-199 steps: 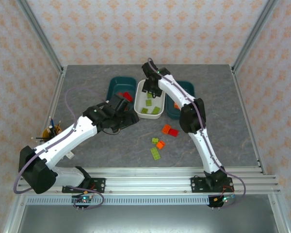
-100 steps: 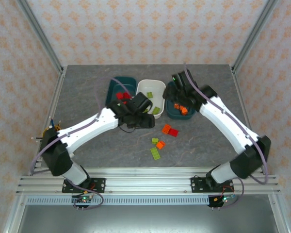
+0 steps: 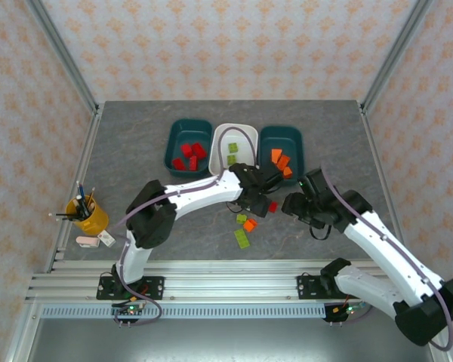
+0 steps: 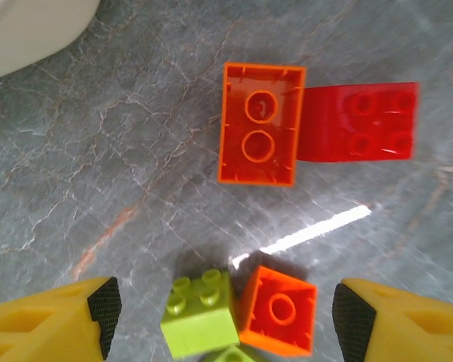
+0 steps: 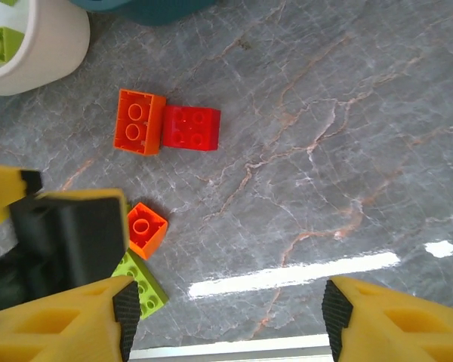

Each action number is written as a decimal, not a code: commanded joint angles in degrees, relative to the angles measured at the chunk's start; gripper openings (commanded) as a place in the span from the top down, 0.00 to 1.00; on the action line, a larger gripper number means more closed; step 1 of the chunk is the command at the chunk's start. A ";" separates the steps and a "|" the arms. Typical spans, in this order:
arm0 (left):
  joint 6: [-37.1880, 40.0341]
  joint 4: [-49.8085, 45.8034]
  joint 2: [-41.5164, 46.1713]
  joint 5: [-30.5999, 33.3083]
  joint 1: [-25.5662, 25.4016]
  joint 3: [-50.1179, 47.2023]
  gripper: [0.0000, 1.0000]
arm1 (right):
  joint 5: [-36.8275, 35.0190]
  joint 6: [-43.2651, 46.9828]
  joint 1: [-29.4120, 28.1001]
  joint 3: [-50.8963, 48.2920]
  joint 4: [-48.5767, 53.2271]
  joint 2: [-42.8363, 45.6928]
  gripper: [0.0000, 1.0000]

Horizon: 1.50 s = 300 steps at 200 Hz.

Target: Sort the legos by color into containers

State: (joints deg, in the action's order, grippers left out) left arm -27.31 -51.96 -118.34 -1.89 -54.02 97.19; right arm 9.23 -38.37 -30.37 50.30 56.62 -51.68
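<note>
Three containers stand in a row at the back: a teal tub with red legos, a white tub with green ones, and a teal tub with orange ones. Loose on the table lie an upturned orange brick touching a red brick, a small green brick and a small orange brick. A flat green brick lies nearer. My left gripper is open, straddling the small green and orange pair. My right gripper is open over bare table, right of them.
A yellow cup of pens stands at the left edge. The left gripper's body sits close to my right gripper's left finger. Metal frame rails border the table on both sides and the front.
The left arm swung from the tubs to above the loose bricks. The right arm pulled back from the right teal tub to the table beside them.
</note>
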 commanded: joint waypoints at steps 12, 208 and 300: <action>4.31 -2.71 -3.85 3.29 -0.30 4.06 0.22 | -5.19 -2.02 0.41 1.80 7.61 3.82 0.31; -18.25 -2.46 1.15 -5.23 0.80 -5.30 0.20 | -0.62 -4.89 0.40 -2.35 -0.19 2.88 0.32; -19.51 1.08 -1.03 -8.76 3.91 -7.44 0.41 | 0.01 -4.70 0.40 -2.44 -1.25 2.40 0.33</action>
State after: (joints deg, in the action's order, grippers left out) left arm -45.65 -51.86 -118.21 -9.39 -49.87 90.56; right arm 9.50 -42.68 -30.17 48.18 56.05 -49.04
